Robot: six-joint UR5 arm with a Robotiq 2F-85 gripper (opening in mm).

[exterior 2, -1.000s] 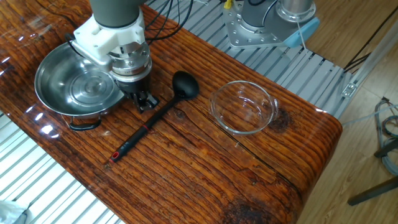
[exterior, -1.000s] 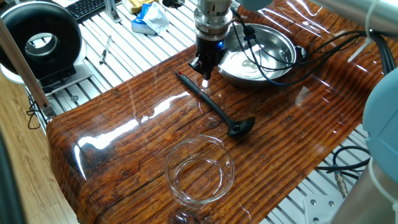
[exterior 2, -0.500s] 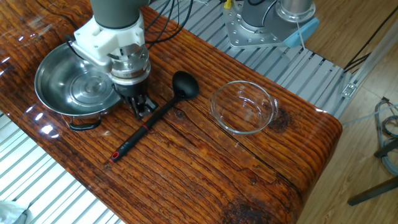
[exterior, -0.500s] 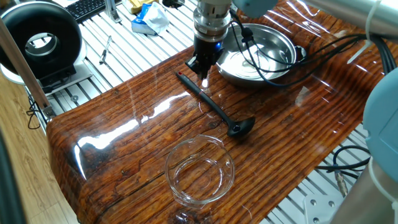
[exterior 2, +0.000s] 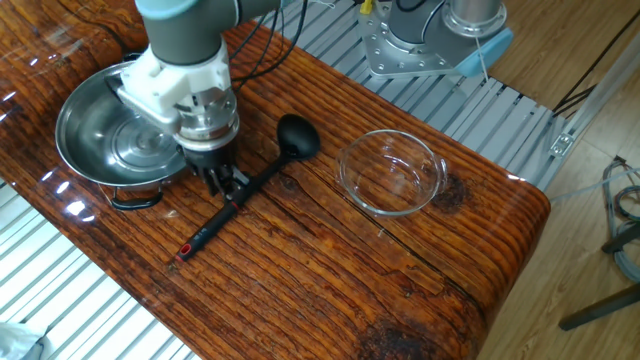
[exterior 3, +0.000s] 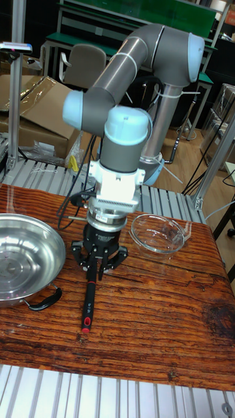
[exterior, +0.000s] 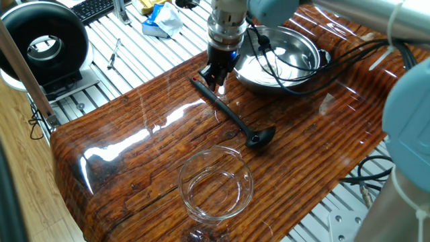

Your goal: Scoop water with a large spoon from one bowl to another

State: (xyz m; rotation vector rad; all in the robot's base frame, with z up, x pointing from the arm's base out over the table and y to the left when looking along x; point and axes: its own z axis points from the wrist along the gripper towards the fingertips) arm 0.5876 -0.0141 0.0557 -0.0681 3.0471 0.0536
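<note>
Sliding away from the steel bowl point(exterior 2: 120, 135) toward the ladle's red tip, the gripper point(exterior 3: 98, 262) is now hanging over the black ladle point(exterior 2: 255, 180), fingers spread apart astride its handle. Beyond the ladle's cup, the glass bowl point(exterior 2: 392, 172) is sitting apart.

I can't read any text, label, brand or number in these views; nothing is sharp enough to make out.
</note>
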